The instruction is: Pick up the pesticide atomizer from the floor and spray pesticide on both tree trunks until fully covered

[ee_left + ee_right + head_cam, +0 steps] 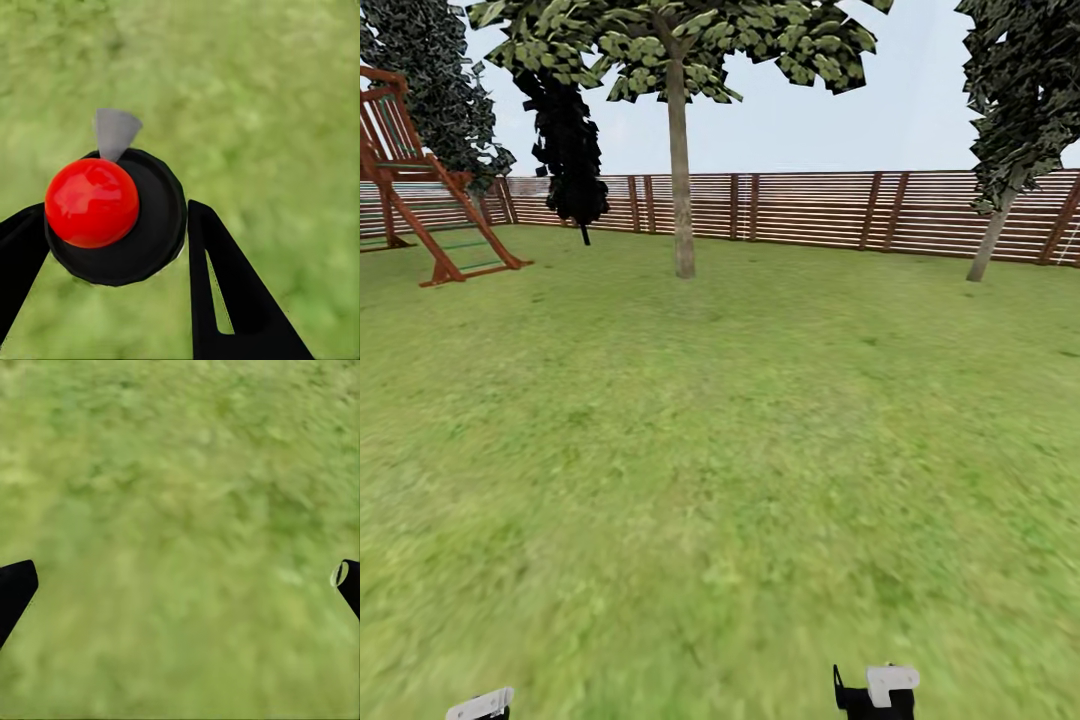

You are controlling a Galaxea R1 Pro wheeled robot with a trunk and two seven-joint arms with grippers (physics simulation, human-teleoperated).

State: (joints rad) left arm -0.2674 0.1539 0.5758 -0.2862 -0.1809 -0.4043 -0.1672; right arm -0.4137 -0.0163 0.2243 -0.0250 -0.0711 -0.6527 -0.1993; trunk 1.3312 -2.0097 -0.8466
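Observation:
The pesticide atomizer (91, 202) is seen from above in the left wrist view: a red ball on a round black top with a grey nozzle. My left gripper (116, 225) is shut on it, one black finger on each side. Below it is lawn. My right gripper (187, 566) is open over bare grass, its fingertips far apart. Both grippers sit low at the head view's bottom edge, left gripper (480, 705) and right gripper (875, 690). One tree trunk (681, 200) stands straight ahead on the far lawn. A second tree trunk (990, 242) leans at the far right by the fence.
A brown slatted fence (810, 210) closes the garden's far side. A red-brown wooden playset (420, 200) stands at the far left. A near-black cypress (570, 150) rises left of the middle tree. Open lawn (720, 450) lies between me and the trees.

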